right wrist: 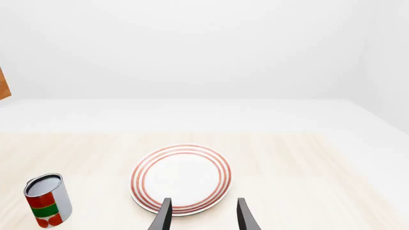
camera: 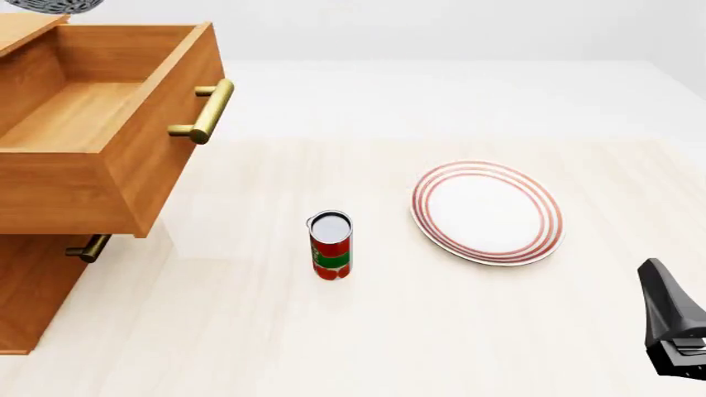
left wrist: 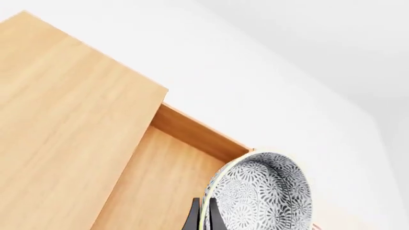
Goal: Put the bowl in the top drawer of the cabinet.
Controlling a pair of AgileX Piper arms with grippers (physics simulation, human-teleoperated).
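The bowl [left wrist: 265, 191], white with a dense blue-grey floral pattern, hangs tilted on its edge above the open top drawer [left wrist: 160, 182]. My left gripper [left wrist: 203, 219] is shut on the bowl's rim, one dark finger on each side. In the front view only a sliver of the bowl [camera: 45, 4] shows at the upper left edge, over the cabinet [camera: 33, 289]. The top drawer [camera: 88, 107] is pulled out, with nothing inside and its brass handle [camera: 204, 112] facing right. My right gripper [right wrist: 203, 218] stands open low over the table, near the plate's near rim.
A red-ringed white plate [camera: 487, 212] lies right of centre. A red and green can [camera: 330, 246] stands upright between plate and cabinet. The lower drawer is shut; its small brass handle [camera: 86, 246] shows under the open one. The cabinet's top [left wrist: 64, 120] lies beside the drawer opening.
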